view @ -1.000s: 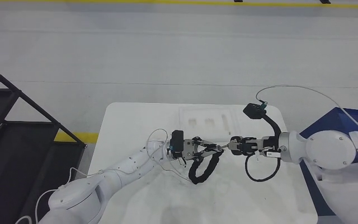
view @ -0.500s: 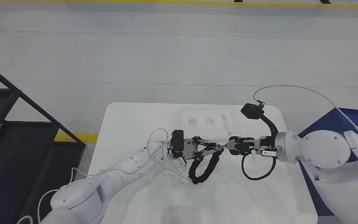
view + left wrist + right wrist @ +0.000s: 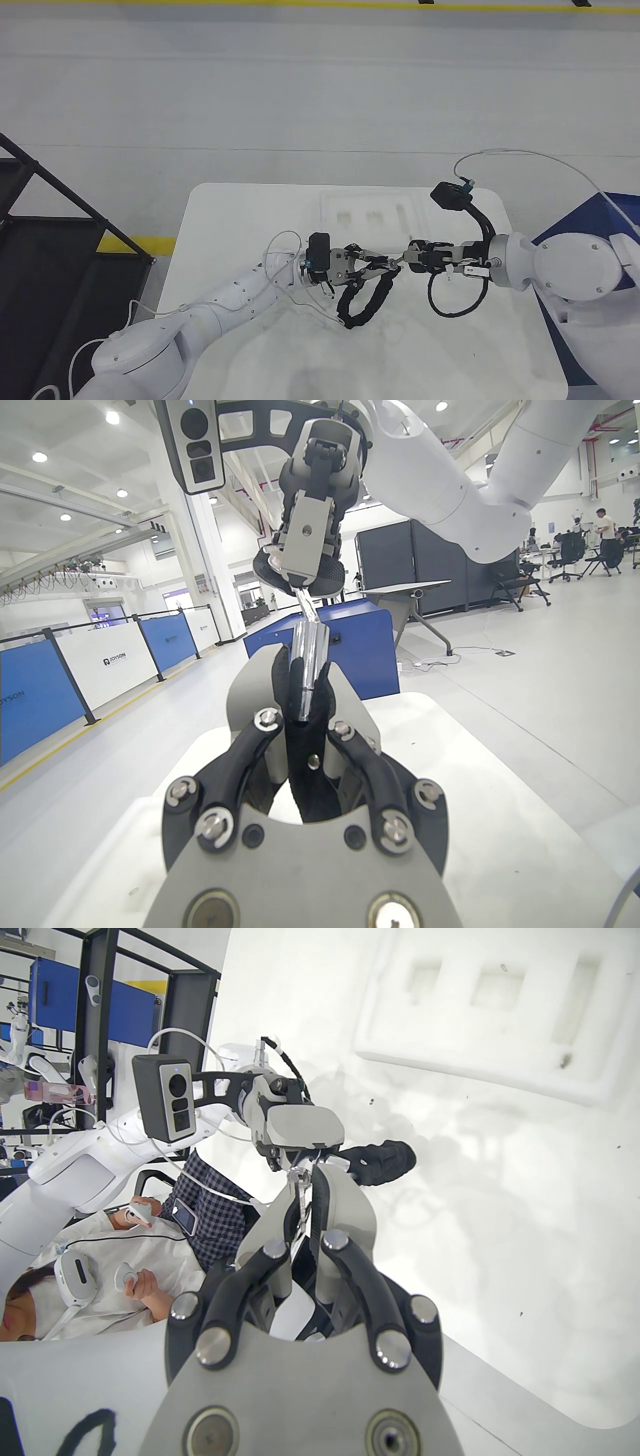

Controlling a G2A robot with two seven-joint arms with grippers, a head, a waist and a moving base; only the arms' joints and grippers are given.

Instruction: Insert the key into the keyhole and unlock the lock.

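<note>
Both are closed above the middle of the bench (image 3: 240, 230): left gripper (image 3: 302, 670) pinching the lock (image 3: 311, 645), right gripper (image 3: 307, 1183) pinching the key (image 3: 309, 606), tip at the lock's end. Align the blade coaxially, push straight, then rotate.

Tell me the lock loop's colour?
Black; the lock's black cable loop shows best from the top view.

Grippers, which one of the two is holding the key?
The right gripper pinches the key; the left gripper clamps the lock by its chrome end instead.

Over surface (image 3: 235, 235) centre: lock (image 3: 363, 293) in left tool (image 3: 378, 265); key (image 3: 309, 607) just right, in right tool (image 3: 410, 260); foam tray (image 3: 372, 214) beyond.
</note>
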